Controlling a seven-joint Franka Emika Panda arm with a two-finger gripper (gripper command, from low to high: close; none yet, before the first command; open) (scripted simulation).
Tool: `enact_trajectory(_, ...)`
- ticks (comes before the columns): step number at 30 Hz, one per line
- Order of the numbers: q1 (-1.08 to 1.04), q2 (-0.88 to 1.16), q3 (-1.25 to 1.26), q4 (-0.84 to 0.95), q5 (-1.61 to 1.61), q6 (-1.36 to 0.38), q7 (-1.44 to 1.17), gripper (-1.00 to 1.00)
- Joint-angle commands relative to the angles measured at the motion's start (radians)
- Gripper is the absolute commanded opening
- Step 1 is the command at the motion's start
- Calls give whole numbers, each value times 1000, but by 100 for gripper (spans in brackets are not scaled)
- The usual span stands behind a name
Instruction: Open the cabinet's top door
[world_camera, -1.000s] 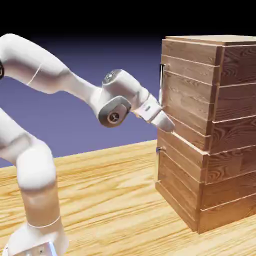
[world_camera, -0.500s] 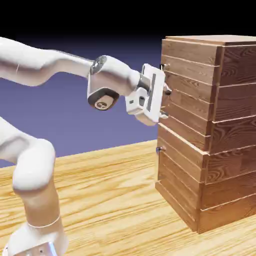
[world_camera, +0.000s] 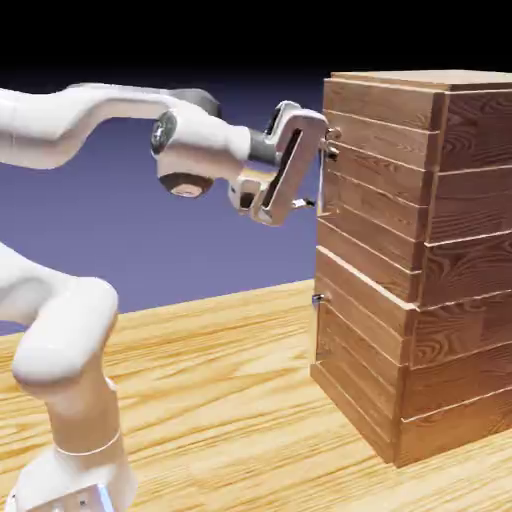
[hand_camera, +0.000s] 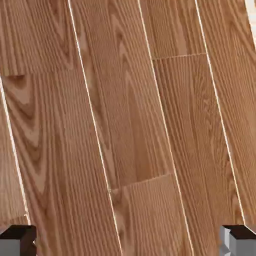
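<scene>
- The gripper (world_camera: 318, 178) is spread wide and holds nothing, its fingertips (hand_camera: 18, 240) far apart against wood planks.
- It is at the top door (world_camera: 372, 200), by the handle (world_camera: 323, 165).
- The cabinet (world_camera: 440, 260) stands right on the surface (world_camera: 220, 400).

The cabinet (world_camera: 415, 250) is being shown as reddish-brown wood in horizontal planks, with dark grain and a soft satin sheen; pale thin seams are being seen between the planks. The top door (hand_camera: 125, 115) is being rendered close up in the hand view as smooth, warm-toned wood with bold arched grain. The handle (world_camera: 323, 170) is being shown as slim dark metal. The table (world_camera: 220, 400) is being shown as lighter, yellowish wood with streaky grain. The arm (world_camera: 80, 125) is being rendered as smooth, glossy white plastic, and the fingertips (hand_camera: 239, 240) as matt grey.
</scene>
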Motion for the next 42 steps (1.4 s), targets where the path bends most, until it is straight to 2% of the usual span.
enact_trajectory(1, -13, -10, 16, 4, 44, -2, 24, 0)
enact_trajectory(24, -303, -239, 390, 104, 1044, -40, 570, 0)
enact_trajectory(32, -493, -189, 481, 216, 1114, -107, 567, 0)
enact_trajectory(33, -493, -189, 481, 216, 1114, -107, 567, -100)
enact_trajectory(42, -213, -217, 215, -43, 911, -357, 559, -100)
